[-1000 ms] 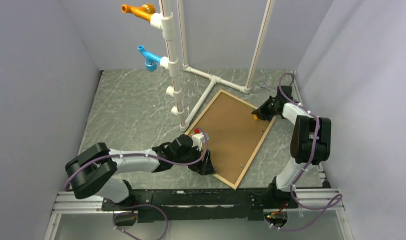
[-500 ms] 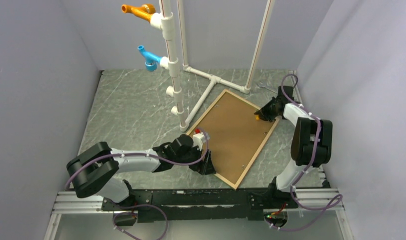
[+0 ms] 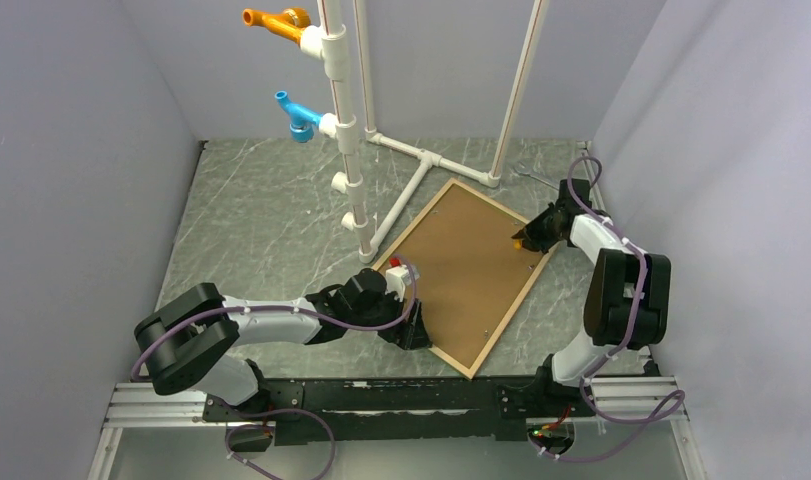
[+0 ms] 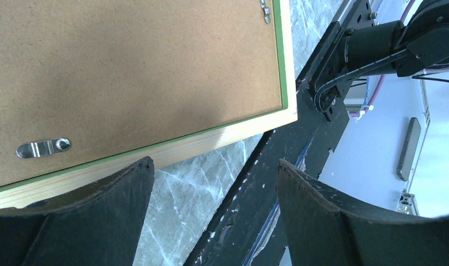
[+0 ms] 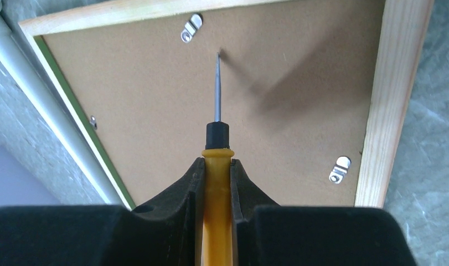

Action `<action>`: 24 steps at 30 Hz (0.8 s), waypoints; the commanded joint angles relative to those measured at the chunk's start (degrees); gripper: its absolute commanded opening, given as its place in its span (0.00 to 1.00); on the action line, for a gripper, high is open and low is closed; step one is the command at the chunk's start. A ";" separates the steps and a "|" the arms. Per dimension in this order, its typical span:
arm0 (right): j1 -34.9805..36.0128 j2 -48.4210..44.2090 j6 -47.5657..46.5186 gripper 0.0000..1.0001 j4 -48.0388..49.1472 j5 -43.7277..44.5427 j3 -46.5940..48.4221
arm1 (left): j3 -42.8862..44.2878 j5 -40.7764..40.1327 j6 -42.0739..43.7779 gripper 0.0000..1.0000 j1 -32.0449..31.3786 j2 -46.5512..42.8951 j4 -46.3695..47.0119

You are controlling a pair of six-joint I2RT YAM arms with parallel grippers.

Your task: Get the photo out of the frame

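Right tool [image 5: 217,169], gripping screwdriver [image 5: 217,105], has shifted rightward; frame [image 3: 512,313] holds backing board [image 3: 466,270].

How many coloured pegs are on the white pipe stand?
2. An orange peg high on the post, a blue peg lower down. The post runs out of view above, so more may be hidden.

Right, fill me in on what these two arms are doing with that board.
The frame lies face down on the table, brown backing board up. The right gripper is shut on a yellow-handled screwdriver, its tip at the board near a metal clip. The left gripper is open at the frame's near edge, holding nothing. The backing is still in, so the photo is out of sight.
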 commanded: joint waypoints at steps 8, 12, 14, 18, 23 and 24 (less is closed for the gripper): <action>-0.29 -1.25 -1.71 0.00 -1.14 -3.38 3.77 | 0.37 0.75 0.09 0.84 -0.03 0.57 -0.85; -0.23 1.46 -0.26 0.00 -0.41 -5.19 5.83 | 0.12 0.95 -0.19 0.84 -0.02 0.57 -0.49; -0.27 2.43 0.07 0.00 0.00 -5.40 6.88 | -0.14 0.74 -0.23 0.84 0.03 0.27 -0.61; -0.23 5.37 0.46 0.00 -0.94 -6.85 9.71 | -0.17 0.80 -0.10 0.84 0.01 0.37 -0.69; -0.23 6.33 1.05 0.00 -1.12 -4.63 10.21 | -0.32 1.30 -0.31 0.84 0.03 0.82 -0.06; -0.38 6.81 1.05 0.00 -1.39 -4.24 10.22 | -0.29 1.30 -0.31 0.84 -0.02 0.79 -0.05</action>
